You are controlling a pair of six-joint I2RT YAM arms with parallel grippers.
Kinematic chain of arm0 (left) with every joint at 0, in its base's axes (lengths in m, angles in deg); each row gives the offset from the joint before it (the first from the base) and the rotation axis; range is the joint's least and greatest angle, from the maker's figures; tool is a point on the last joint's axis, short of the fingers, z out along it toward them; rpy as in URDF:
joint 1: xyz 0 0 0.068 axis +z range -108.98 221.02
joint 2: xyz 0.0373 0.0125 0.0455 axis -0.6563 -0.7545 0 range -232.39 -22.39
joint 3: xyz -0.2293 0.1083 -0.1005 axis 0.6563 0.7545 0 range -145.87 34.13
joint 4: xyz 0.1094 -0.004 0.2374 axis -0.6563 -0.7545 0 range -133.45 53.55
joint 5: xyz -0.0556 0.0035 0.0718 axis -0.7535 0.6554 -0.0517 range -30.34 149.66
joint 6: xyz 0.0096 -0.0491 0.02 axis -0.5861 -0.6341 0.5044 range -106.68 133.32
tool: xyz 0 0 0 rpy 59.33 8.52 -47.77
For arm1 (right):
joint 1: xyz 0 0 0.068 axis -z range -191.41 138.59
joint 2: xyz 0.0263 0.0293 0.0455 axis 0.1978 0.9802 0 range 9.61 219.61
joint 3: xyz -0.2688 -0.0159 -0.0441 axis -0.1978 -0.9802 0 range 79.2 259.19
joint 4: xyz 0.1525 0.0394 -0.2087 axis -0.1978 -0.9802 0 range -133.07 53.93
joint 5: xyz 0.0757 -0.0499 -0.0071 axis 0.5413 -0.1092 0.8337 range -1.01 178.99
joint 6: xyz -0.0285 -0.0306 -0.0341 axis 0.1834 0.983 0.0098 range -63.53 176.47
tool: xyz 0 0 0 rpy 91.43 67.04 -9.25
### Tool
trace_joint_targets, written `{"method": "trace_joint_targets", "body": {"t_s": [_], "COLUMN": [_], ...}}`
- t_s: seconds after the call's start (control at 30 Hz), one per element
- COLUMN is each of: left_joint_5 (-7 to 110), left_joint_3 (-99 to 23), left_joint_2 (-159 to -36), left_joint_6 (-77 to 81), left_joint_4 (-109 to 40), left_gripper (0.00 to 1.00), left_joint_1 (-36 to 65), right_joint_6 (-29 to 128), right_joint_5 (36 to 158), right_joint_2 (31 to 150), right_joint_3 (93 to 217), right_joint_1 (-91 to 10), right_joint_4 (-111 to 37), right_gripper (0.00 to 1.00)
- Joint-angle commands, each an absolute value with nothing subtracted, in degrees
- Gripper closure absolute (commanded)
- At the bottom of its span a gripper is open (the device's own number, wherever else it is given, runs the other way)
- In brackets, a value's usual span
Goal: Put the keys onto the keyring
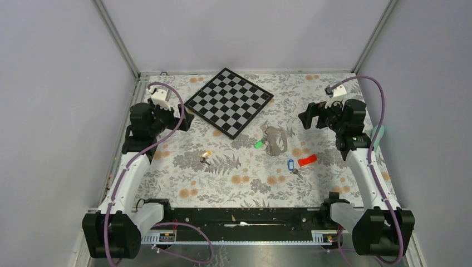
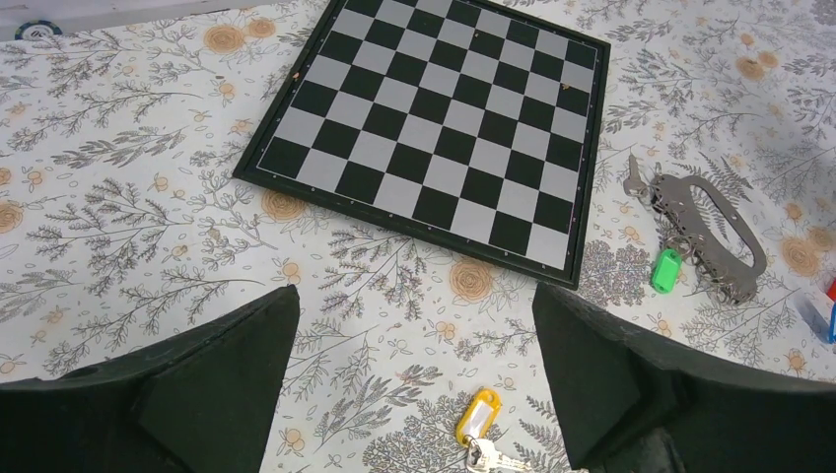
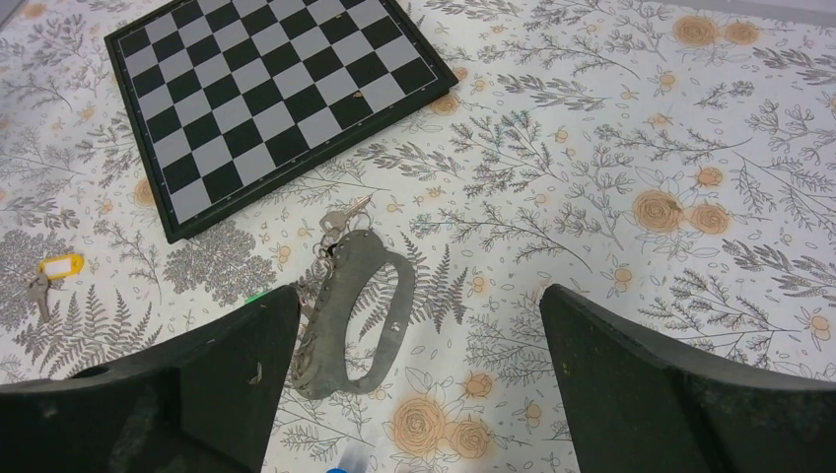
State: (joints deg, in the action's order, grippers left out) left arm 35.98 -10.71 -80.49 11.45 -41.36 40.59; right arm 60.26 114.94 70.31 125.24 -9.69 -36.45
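The grey oval keyring [image 1: 275, 140] lies flat mid-table, also in the left wrist view [image 2: 725, 236] and the right wrist view [image 3: 355, 325]. A green-tagged key [image 1: 258, 143] [image 2: 667, 269] lies against its left edge, and a bare metal key [image 3: 340, 215] sits at its far end. A yellow-tagged key [image 1: 206, 155] [image 2: 478, 414] lies to the left. A blue-tagged key [image 1: 290, 164] and a red tag [image 1: 307, 161] lie to the right. My left gripper [image 1: 185, 120] [image 2: 412, 315] is open and empty above the yellow-tagged key. My right gripper [image 1: 309, 117] [image 3: 419, 315] is open and empty above and to the right of the keyring.
A black-and-white checkerboard [image 1: 229, 101] [image 2: 434, 118] [image 3: 266, 89] lies at the back centre, its near corner close to the keyring. The flowered tablecloth [image 1: 234, 183] covers the table, with grey walls on three sides.
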Motion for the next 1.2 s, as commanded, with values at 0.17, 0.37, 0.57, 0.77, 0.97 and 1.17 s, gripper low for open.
{"method": "trace_joint_targets", "body": {"t_s": [0.17, 0.37, 0.57, 0.77, 0.97, 1.17], "left_joint_5": [32.4, 31.0, 27.7, 25.8, 24.6, 23.3], "left_joint_3": [-11.9, -14.6, -15.4, -15.4, -15.0, -15.1], "left_joint_2": [-80.7, -82.2, -84.6, -86.7, -88.2, -90.0], "left_joint_6": [12.9, 14.9, 16.6, 17.0, 17.2, 17.1], "left_joint_4": [-41.2, -44.6, -46.5, -47.0, -47.1, -47.0], "left_gripper": [0.01, 0.01, 0.01, 0.01, 0.01, 0.01], "left_joint_1": [40.9, 41.0, 40.9, 40.9, 40.9, 40.9], "right_joint_6": [63.1, 65.9, 73.3, 75.5, 73.9, 77.1], "right_joint_5": [116.5, 119.9, 108.5, 110.2, 111.4, 110.7], "right_joint_2": [69.6, 71.7, 78.0, 87.2, 99.7, 111.5], "right_joint_3": [125.9, 126.0, 127.9, 133.8, 142.4, 151.9], "right_joint_1": [-9.5, -9.8, -21.5, -26.4, -28.1, -30.9], "right_joint_4": [-38.4, -40.8, -46.2, -47.9, -49.6, -56.8], "right_gripper": [0.0, 0.01, 0.01, 0.0, 0.18, 0.47]}}
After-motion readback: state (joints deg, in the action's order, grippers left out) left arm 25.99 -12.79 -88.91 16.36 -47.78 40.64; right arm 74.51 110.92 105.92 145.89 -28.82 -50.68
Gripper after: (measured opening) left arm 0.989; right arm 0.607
